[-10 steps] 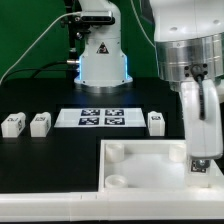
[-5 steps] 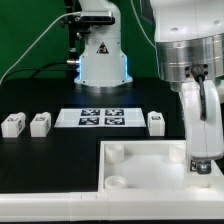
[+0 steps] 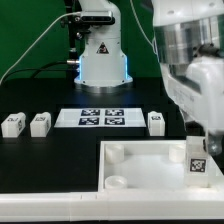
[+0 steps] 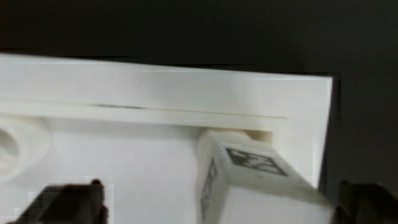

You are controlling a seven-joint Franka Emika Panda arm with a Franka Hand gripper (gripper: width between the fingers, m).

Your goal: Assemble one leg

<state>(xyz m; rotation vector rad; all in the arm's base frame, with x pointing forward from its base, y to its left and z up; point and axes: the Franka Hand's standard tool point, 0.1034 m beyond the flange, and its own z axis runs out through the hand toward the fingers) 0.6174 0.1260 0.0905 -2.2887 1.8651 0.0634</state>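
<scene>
Pincer fingers [image 4: 71, 203] stand spread apart, clear of the leg [image 3: 197, 160], which sits upright in a corner socket of the white plate [image 3: 140, 165] near the bench's front edge. Three other legs [image 3: 40, 123] line the marker board [image 3: 102, 118].

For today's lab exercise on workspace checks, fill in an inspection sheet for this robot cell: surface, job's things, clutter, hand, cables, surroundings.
Surface: black table; marker board lies flat on it.
Job's things: one leg stands at the near corner of the white plate on the exterior view's right, tag facing the camera; three loose legs lie in a row beside the marker board.
Clutter: nothing seen.
Hand: raised above the standing leg, blurred; in the wrist view its fingers stand apart, the leg between them untouched.
Cables: white and black cables behind the table.
Surroundings: white robot base, green backdrop.
</scene>
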